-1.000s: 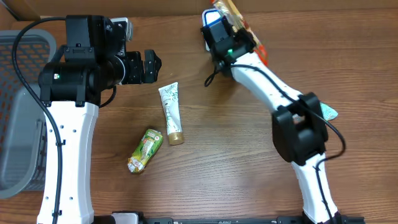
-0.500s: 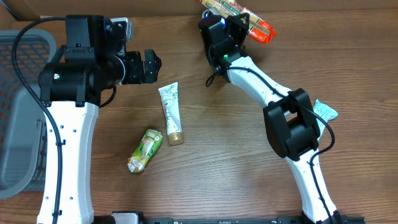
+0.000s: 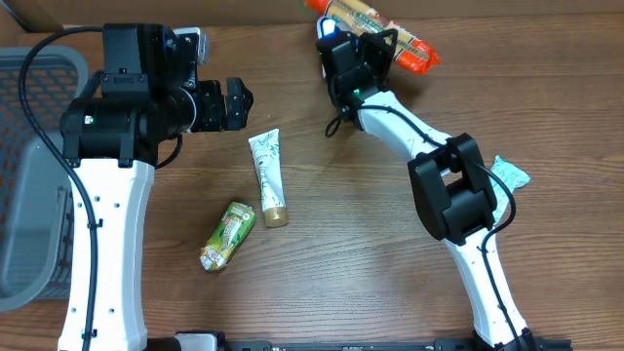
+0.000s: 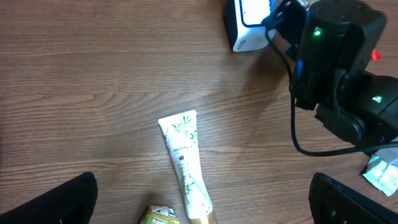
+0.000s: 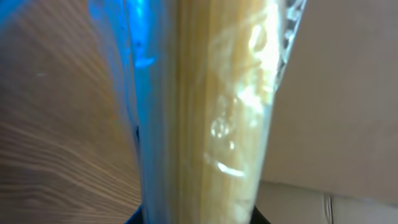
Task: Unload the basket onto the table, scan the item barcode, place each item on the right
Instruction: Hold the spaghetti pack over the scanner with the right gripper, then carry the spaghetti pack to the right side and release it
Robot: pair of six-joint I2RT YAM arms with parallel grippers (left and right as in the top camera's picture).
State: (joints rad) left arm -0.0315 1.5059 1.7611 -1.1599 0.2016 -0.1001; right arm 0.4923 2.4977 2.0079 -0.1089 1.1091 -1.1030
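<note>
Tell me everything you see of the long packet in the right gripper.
The long packet is clear, glossy plastic around pale yellow sticks, likely dry noodles, with orange-red ends. The right gripper is shut across its middle, holding it slantwise at the far edge of the table, beside the barcode scanner, whose blue light tints one side. No barcode shows.
</note>
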